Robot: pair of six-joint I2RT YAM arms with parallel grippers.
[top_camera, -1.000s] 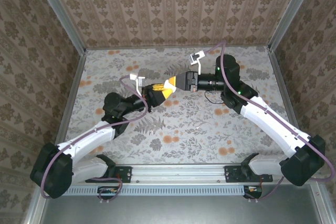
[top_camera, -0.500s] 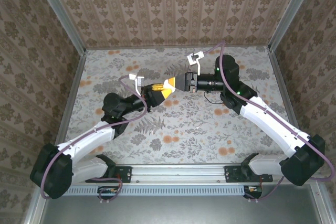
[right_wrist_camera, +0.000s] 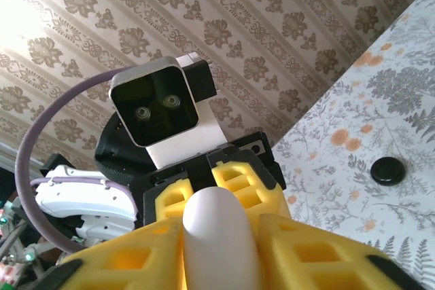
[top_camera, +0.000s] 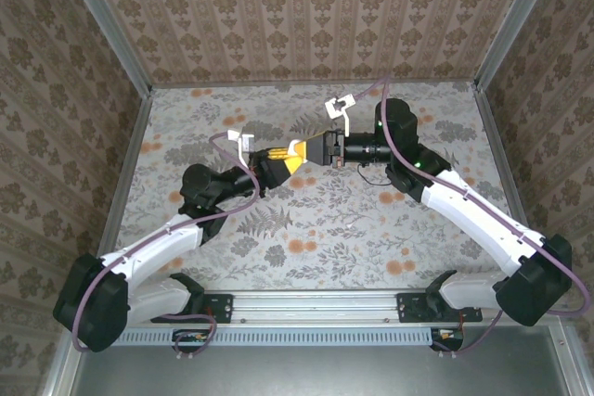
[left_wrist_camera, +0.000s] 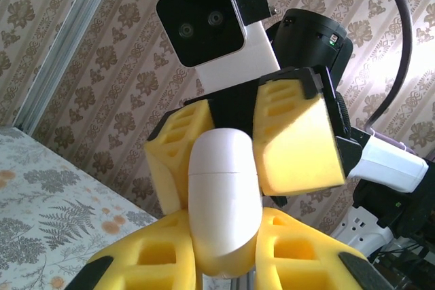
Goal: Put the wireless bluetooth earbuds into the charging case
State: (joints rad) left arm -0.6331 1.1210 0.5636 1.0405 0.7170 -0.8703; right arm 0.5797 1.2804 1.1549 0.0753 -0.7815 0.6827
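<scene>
Charging case (left_wrist_camera: 224, 195): white, aloft between both hands.
Left hand (left_wrist_camera: 224, 249): clamped on it.
Right hand (right_wrist_camera: 217, 236): apparently gripping its other end.
Desk (right_wrist_camera: 408, 66): black disc (right_wrist_camera: 387, 170) lying apart.

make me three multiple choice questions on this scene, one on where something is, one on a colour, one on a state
1. Where is the glossy white rounded plastic charging case?
A in a blue bowl
B up in the air between the left claw and the right claw
C on a wooden shelf

2. What colour are the foam pads on the claws?
A yellow
B blue
C green

3. What state is the case in?
A flipped wide open
B closed
C split into two separate halves

Answers:
1 B, both claws flank it in the left wrist view.
2 A, every pad seen is yellow.
3 B, only a thin closed seam crosses its shell.
</scene>
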